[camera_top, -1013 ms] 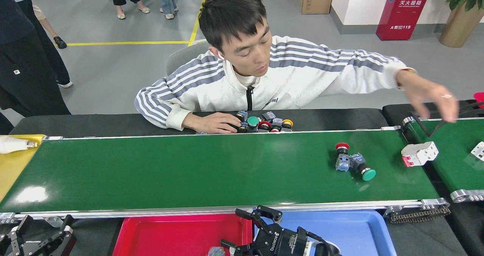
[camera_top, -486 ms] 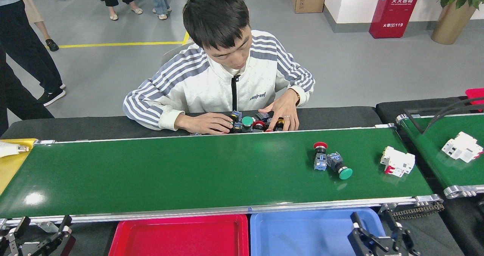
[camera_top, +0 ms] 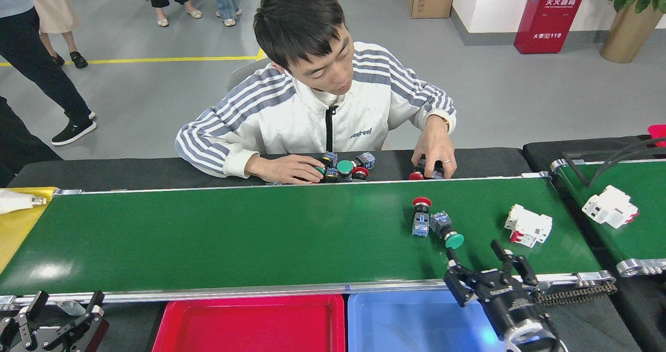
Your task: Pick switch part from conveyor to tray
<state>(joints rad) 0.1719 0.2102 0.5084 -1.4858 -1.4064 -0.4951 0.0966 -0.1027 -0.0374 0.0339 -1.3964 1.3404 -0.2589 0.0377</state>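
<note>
My right gripper [camera_top: 476, 256] has moved from beside the blue tray [camera_top: 416, 321] to the conveyor [camera_top: 234, 237], jaws spread and empty, with the green-capped switch part [camera_top: 446, 231] just beyond-left, lying diagonally; my left gripper [camera_top: 62, 315], also spread, sits far off.
</note>
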